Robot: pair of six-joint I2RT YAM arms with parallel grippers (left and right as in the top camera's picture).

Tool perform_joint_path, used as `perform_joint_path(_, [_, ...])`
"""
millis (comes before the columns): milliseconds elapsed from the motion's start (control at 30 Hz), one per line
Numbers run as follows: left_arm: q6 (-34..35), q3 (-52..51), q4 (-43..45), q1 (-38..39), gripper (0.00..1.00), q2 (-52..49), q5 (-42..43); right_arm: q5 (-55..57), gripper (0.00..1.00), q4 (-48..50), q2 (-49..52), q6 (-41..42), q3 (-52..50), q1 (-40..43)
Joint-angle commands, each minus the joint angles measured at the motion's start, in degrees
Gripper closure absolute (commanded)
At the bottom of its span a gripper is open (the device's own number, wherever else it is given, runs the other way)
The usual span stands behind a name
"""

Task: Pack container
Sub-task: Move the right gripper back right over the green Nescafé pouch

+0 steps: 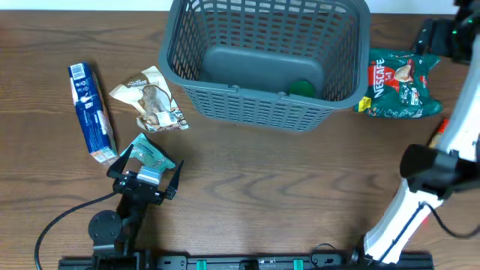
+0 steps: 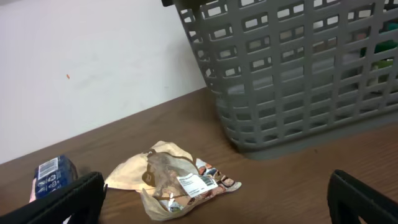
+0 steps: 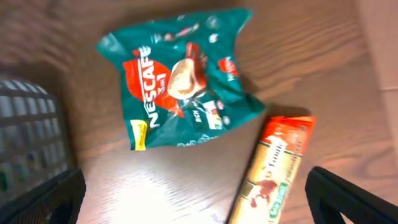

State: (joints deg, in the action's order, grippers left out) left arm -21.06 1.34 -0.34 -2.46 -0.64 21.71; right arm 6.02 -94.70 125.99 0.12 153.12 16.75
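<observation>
Left gripper point(image 2: 214, 190) hangs low before the left front corner of the container point(image 1: 255, 101), jaws spread wide and empty, with a crumpled beige packet point(image 2: 168, 180) lying between the two. Right gripper point(image 3: 196, 180), likewise agape, hovers just right of the container, over a green Nescafé bag point(image 3: 180, 93) and an orange packet point(image 3: 273, 168). That container stands upright far-centre on the table point(image 1: 262, 172).

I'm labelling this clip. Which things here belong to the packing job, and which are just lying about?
Job: basket, Nescafe bag, beige packet, blue packet, teal packet, orange packet, green item already inside.
Lying about: cable.
</observation>
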Motion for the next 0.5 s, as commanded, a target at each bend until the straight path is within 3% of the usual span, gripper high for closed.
perform_joint_path(0, [-0.52,-1.07,-1.97,0.17,0.01,0.04,1.01,-1.14,0.01,0.55,3.74,-2.67,-0.37,0.20])
perform_joint_path(467, [-0.52,-1.07,-1.97,0.17,0.01,0.04,1.01,-3.50,0.01,3.15,15.91,-5.57,-0.37,2.29])
